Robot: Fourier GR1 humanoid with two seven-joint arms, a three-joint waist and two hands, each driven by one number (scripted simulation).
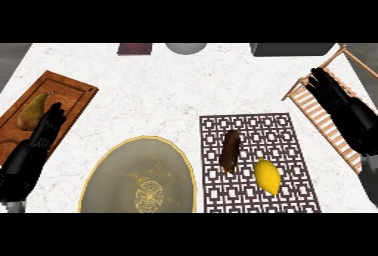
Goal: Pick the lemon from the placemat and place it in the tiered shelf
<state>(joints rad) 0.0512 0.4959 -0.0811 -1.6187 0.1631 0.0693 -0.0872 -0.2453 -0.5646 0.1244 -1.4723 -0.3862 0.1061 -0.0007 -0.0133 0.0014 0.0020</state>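
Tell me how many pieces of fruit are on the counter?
2. A yellow lemon lies on the patterned placemat, beside a brown elongated item. A pear lies on the wooden board at the left. None seems hidden.

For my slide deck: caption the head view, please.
Yellow lemon lies beside a brown sausage on the patterned placemat; both hands open.

The plate (118, 165) is cut off at the bottom edge, the wooden shelf (325, 117) by the right edge; three objects along the top are mostly cropped.
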